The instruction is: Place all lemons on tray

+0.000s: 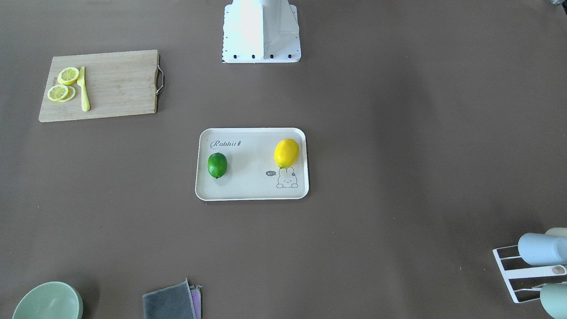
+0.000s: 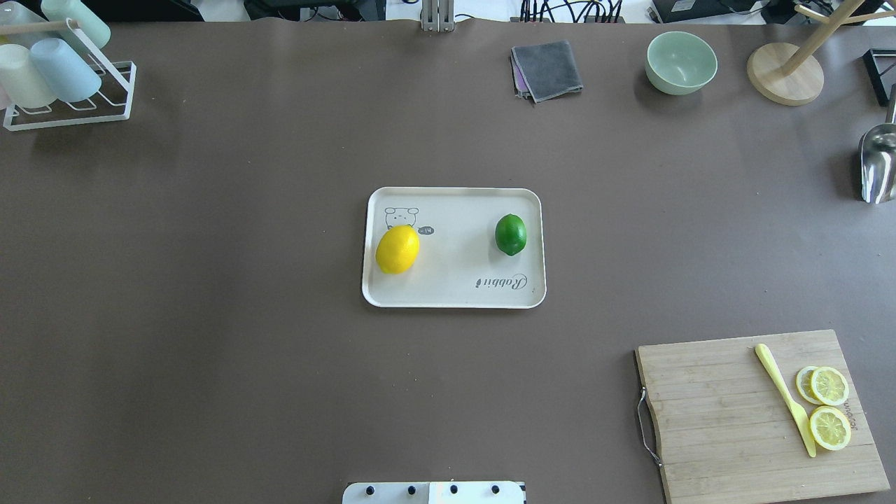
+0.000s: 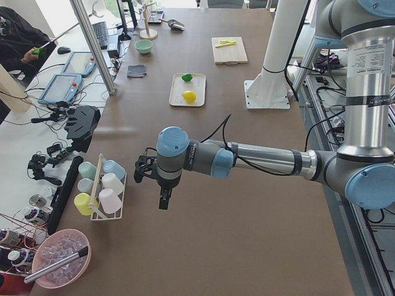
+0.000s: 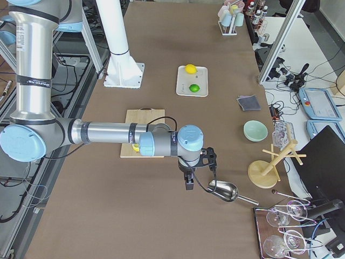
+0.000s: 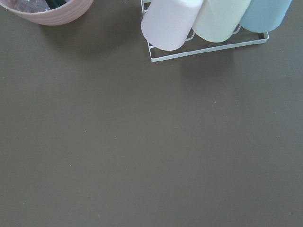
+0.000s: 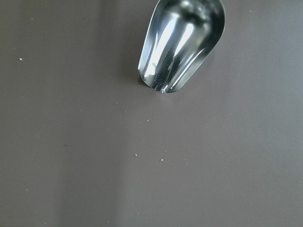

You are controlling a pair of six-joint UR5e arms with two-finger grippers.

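Both lemons lie on the tray (image 2: pixel 455 297) at the centre of the table: the yellow lemon (image 2: pixel 397 249) at the end on the robot's left, partly over the bunny drawing, and the green lemon (image 2: pixel 510 234) at the other end, above the "Rabbit" script. The two are well apart, and no fruit touches the rim. Judged from this, the task looks done.

The risk now is disturbance. Both fruits are rounded and sit loose on a flat surface with only a low rim, so a knock to the tray or the table could set either one rolling, the yellow one first since it lies nearer an edge. A second risk is the lemon slices (image 2: pixel 829 407) on the cutting board (image 2: pixel 728 413) being taken for lemons and fetched needlessly.

Both arms are out at the table's ends, far from the tray. The left gripper (image 3: pixel 162 200) hangs over bare table just beside the cup rack (image 3: pixel 105 198). The right gripper (image 4: pixel 188 182) hangs close by the metal scoop (image 4: pixel 223 190), and a careless sweep could strike it. Neither appears to carry anything, but each shows only in a side view and the wrist cameras catch no fingers, so whether the jaws are spread or closed cannot be told.
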